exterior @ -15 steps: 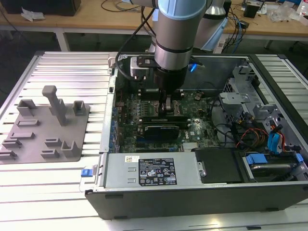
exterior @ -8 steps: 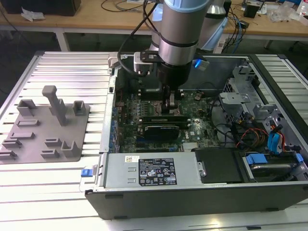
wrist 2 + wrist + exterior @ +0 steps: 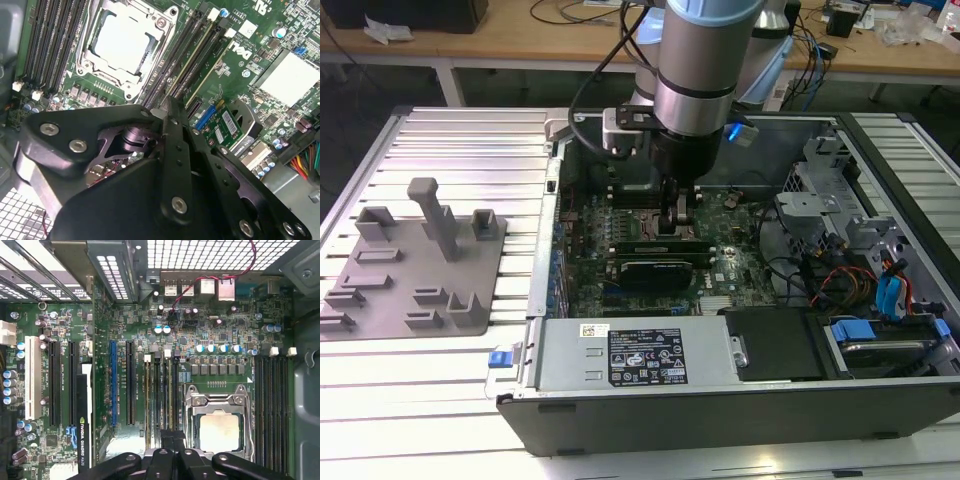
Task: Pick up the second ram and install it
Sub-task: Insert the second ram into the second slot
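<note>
Grey parts tray (image 3: 415,265) at the exterior view's left. Centre: gripper (image 3: 676,222) lowered into the open computer case (image 3: 720,420); its grip cannot be told. The ram (image 3: 197,62) sits in a slot beside the processor socket (image 3: 125,45), beneath the gripper. A printed white label (image 3: 646,355) lies nearer.

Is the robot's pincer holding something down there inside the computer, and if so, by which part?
It cannot be told. The pincer is down at the memory slots beside the CPU socket, but its own body hides the tips and whatever may be between them.
</note>
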